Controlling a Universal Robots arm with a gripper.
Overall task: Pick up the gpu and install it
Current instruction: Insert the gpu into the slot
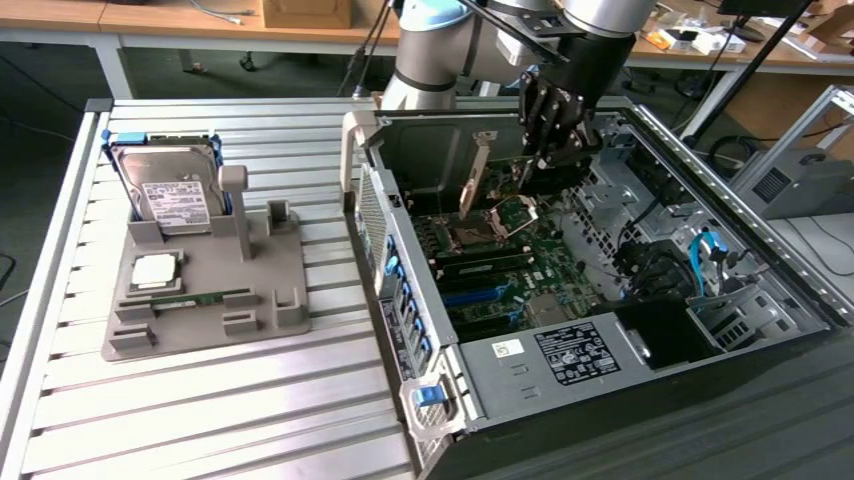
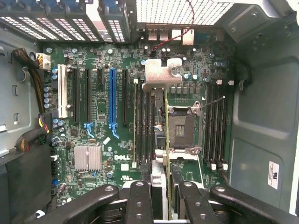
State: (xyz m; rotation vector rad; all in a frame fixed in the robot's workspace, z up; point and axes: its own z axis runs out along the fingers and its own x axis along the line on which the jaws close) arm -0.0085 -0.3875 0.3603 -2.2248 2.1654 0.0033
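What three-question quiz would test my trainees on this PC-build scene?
1. True or false: the gripper holds the gpu above the motherboard.
2. Where is the hard drive? A) on the motherboard B) upright in the holder C) in the gripper
3. Fill in: the memory stick lies on the ____.

Key: 1 true; 2 B; 3 holder.
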